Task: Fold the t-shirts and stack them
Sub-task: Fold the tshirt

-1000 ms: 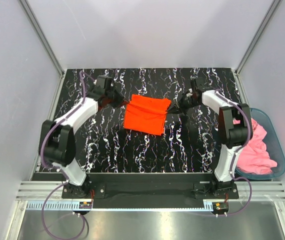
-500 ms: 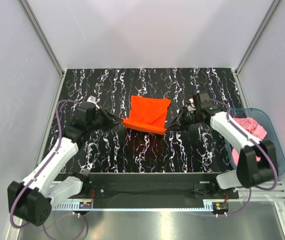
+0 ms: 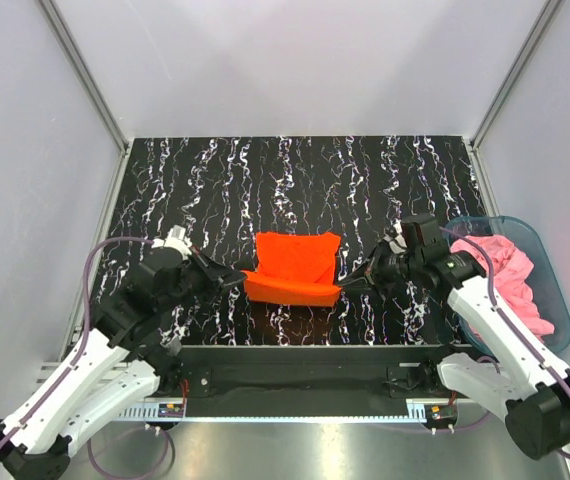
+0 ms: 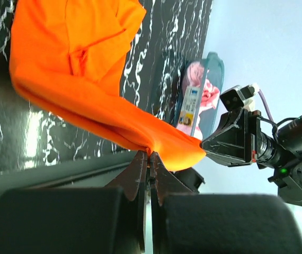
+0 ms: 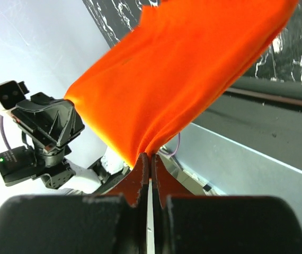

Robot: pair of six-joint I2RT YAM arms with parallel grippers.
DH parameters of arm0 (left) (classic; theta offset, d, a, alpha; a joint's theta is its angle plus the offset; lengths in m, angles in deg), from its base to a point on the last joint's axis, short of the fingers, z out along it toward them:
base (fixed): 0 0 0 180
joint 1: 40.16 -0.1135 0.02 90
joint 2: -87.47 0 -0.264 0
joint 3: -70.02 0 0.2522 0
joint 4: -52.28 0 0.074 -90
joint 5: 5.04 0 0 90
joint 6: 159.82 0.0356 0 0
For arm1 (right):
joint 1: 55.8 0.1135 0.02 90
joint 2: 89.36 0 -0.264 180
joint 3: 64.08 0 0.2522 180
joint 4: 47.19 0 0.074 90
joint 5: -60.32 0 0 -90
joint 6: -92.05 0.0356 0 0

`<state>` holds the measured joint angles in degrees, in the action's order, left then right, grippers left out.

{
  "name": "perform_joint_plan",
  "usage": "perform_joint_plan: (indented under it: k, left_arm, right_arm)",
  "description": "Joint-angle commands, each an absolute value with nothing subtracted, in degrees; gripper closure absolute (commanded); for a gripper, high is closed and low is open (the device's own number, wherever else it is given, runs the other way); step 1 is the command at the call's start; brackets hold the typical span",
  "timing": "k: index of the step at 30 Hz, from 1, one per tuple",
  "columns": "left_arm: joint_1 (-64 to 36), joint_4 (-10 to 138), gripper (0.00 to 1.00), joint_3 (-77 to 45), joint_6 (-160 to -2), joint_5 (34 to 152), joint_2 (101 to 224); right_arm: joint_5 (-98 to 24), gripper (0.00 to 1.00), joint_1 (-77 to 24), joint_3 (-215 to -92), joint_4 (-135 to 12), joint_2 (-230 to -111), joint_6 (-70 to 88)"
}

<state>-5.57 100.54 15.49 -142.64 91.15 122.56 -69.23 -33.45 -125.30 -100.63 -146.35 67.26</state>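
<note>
Table (image 3: 215, 190), black with white marbled veining, fills the middle of the top view, walled on three sides by pale panels. Both arms reach in from its near edge.

Near the middle of the table, toward the near side, is the orange-red t-shirt (image 3: 293, 268). Its far part lies on the marbled surface with creases across it, while its near edge is raised and stretched into a band between the two arms. Both wrist views show that band hanging clear of the table and running from one pinch point across to the other.

Off the table's right edge stands a blue see-through bin (image 3: 545, 240). The pink t-shirt (image 3: 525, 285) lies crumpled inside it, unfolded, well apart from the orange-red one. The right arm crosses over the bin's near-left part.

At the shirt's left near corner, the left end effector (image 3: 237, 276) is clamped on the cloth. In its wrist view the two fingers meet with only a thin pinch of orange fabric between them. At the shirt's right near corner, the right end effector (image 3: 353, 284) is clamped on the same garment. Its fingers are likewise pressed together on a gathered fold that fans out above them.
</note>
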Motion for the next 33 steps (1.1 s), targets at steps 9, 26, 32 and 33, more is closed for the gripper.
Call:
perform_joint_plan:
  k: [9,26,32,33]
  left_arm:
    - [-5.96,101.11,1.0,5.73,-138.48,86.8,136.49]
    - [-21.96,97.85,1.0,-22.82,-119.93,104.03,185.97]
    - [-25.21,97.94,1.0,-33.38,-117.73,106.49,199.87]
    - [-25.82,98.03,1.0,-34.87,-117.29,106.4,201.01]
  right_arm:
    - [-68.96,1.0,-35.31,-128.55,-100.68,-151.75,68.25]
    - [-76.96,1.0,-48.24,-152.27,-100.06,-195.25,52.51]
    - [-78.37,0.97,-50.61,-160.63,-100.15,-206.68,49.7]
    - [-78.45,0.95,-50.96,-161.51,-100.15,-209.13,48.99]
